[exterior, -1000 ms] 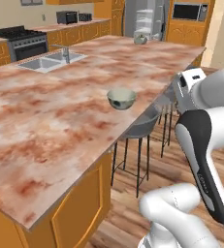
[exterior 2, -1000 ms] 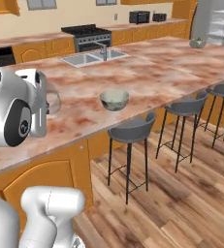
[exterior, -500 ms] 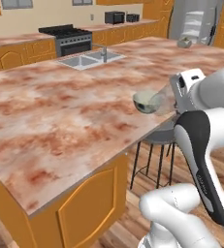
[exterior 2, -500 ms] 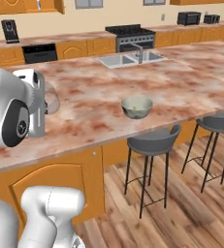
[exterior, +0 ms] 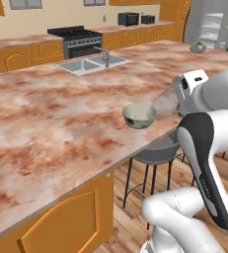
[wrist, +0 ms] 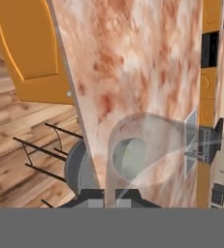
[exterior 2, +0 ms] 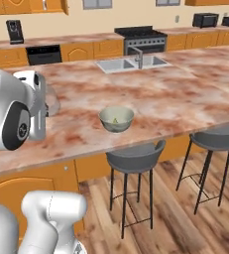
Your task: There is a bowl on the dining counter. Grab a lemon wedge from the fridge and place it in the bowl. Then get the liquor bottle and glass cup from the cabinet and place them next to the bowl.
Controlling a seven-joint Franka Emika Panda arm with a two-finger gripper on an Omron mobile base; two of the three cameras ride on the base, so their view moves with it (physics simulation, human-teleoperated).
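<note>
A simulated kitchen with a long marbled pink desk [exterior 2: 185, 94] and orange cabinets. A pale green bowl [exterior 2: 116, 118] sits near the desk's front edge, with a small yellow lemon wedge [exterior 2: 115, 120] inside it. In the hand view the fingers [wrist: 110, 195] sit at the 6 o'clock edge, closed tight on a clear glass cup [wrist: 147, 147], whose round body stretches toward 12 o'clock from the tips. Through the glass, the bowl [wrist: 128, 155] appears just beyond the fingers, slightly toward 1 o'clock. In the left base view the glass cup [exterior: 166, 103] hangs at the bowl's 3 o'clock, near it [exterior: 139, 115], over the desk's edge. In the right base view the cup [exterior 2: 52, 103] shows at the bowl's 9 o'clock. Bare desk surface spreads wide behind the bowl, toward the sink [exterior 2: 133, 63]. A grey stool [exterior 2: 134, 159] stands on the wood floor just below the desk edge, under the bowl; a second stool [exterior 2: 216, 140] stands further along.
</note>
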